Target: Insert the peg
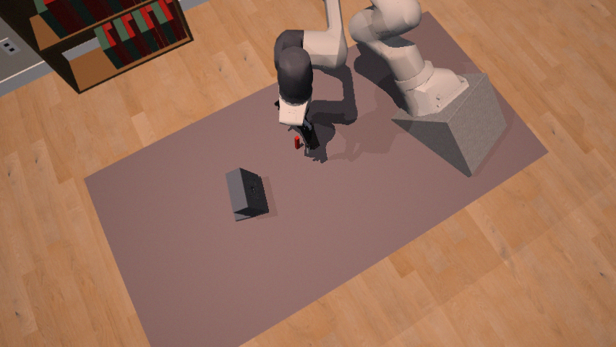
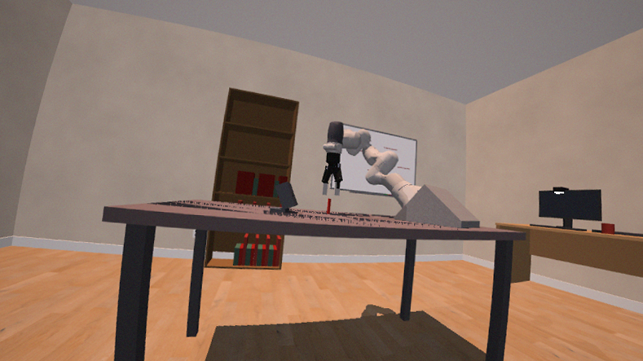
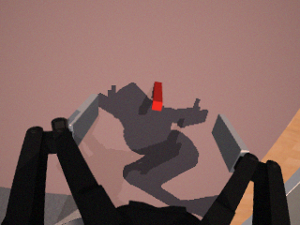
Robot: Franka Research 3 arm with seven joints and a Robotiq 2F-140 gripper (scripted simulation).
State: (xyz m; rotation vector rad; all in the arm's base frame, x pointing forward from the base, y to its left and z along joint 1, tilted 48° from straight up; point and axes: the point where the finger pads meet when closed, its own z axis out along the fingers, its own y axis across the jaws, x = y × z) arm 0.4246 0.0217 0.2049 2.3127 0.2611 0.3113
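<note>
- Top view: you see a mauve table top (image 1: 181,258) over a wooden floor, with a bookshelf (image 1: 82,84) at the upper left. The red peg (image 1: 296,142) stands upright just beside the gripper (image 1: 309,139); the sloped panel (image 1: 251,191) sits well apart, its hole dark and small.
- Exterior view: your gripper (image 2: 330,189) hangs above the peg (image 2: 328,205), fingers spread wide, holding nothing. The whiteboard (image 2: 402,155) carries red writing too small to read.
- Wrist view: the peg (image 3: 157,97) stands between the spread fingertips, apart from both.
</note>
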